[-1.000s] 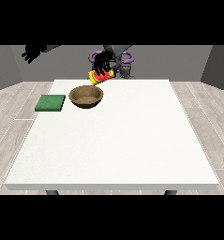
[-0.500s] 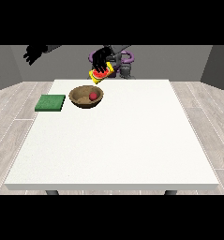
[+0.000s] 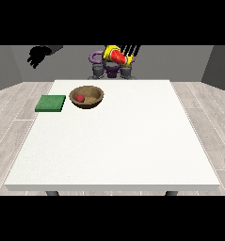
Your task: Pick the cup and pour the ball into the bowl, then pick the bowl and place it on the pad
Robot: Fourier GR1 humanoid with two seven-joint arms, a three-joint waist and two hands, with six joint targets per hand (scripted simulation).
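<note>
Ball [image 3: 80, 98] now rests in bowl [image 3: 87, 97], pour done. Cup [image 3: 116, 56] lifted to 12 o'clock, gripped by robot hand at view's right [image 3: 129, 49]. Other robot hand [image 3: 38, 55] fingers: cannot tell. Next: bowl to pad [image 3: 51, 103], bowl's 9 o'clock, on counter [image 3: 114, 141].

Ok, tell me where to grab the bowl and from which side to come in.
Take the bowl by its rim, coming down from above. It sits upright and open on the table, so the rim is free all round. I would pinch the edge away from the ball, which lies toward the side nearest the pad. The hand at the view's left hangs nearest.
</note>
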